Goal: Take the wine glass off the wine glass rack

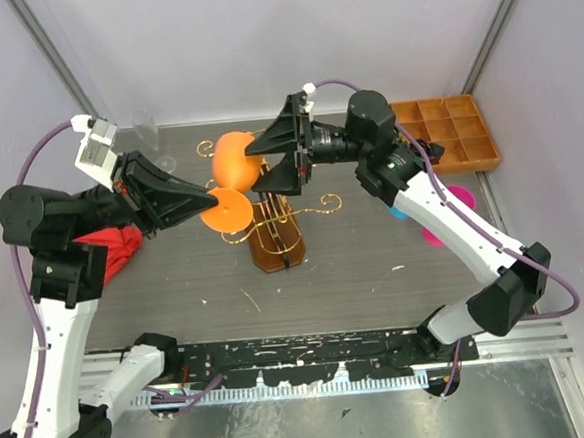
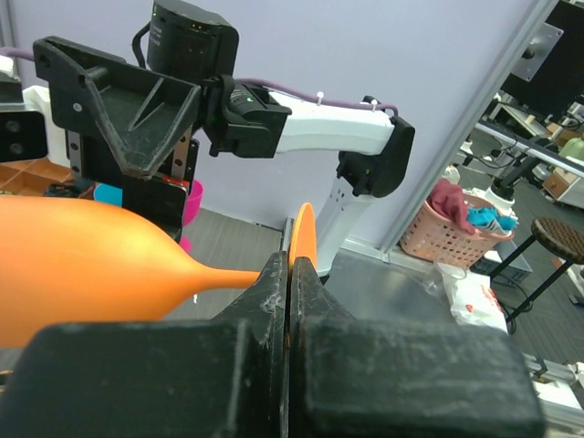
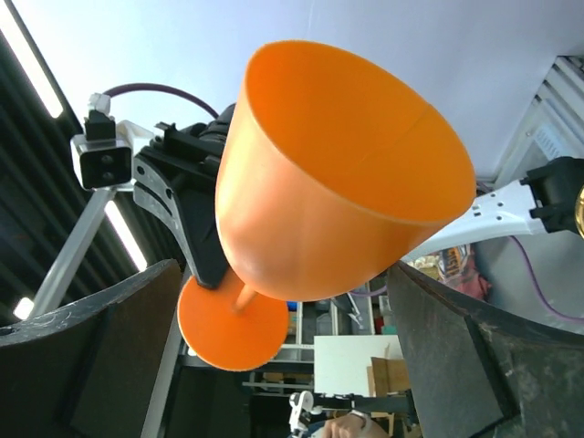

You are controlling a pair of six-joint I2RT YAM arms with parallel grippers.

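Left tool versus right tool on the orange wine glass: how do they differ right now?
The left tool is shut, pinching the wine glass by the edge of its flat foot. The right tool is open, its fingers spread either side of the bowl with no grip showing. The left tool reaches in from the left, the right tool from the right. Both are black two-finger tools working at the same glass.
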